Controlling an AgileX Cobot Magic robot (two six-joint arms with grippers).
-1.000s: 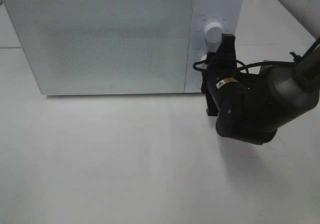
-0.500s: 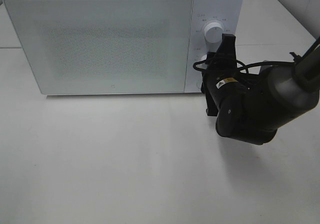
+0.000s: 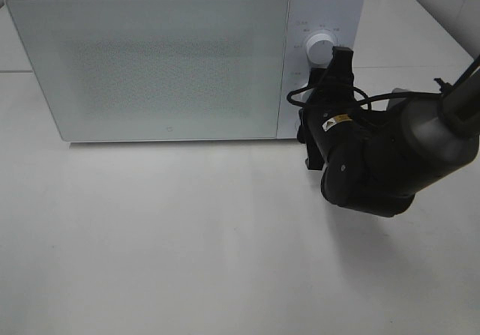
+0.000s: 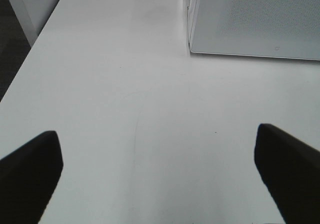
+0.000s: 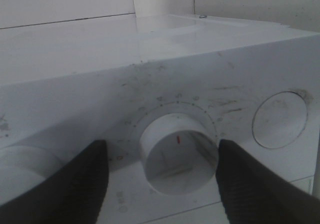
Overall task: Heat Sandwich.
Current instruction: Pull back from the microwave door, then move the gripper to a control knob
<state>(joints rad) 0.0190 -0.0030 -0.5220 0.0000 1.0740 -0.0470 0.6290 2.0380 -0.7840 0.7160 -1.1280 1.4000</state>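
The sandwich showed in no view; the white box-shaped microwave oven (image 3: 150, 65) on the white worktop (image 3: 187, 237) had its speckled door (image 3: 157, 61) shut. The black right pincer (image 5: 160, 145) stood spread either side of the oven's round white red-marked dial (image 5: 176, 156). The black left pincer (image 4: 156, 134) hung spread over the worktop near the oven's corner.

The microwave (image 3: 322, 5) is white. Its door (image 3: 150, 65) is pale grey-white with a fine mesh of darker dots. A white dial (image 5: 175, 154) bears a short red mark (image 5: 177, 139), with grey smudges on the panel around it. The bench (image 3: 187, 237) is plain white. The arm (image 3: 375, 170) is black with a small yellow label (image 3: 330, 124). The right claw (image 5: 161, 184) and left claw (image 4: 160, 174) are black.
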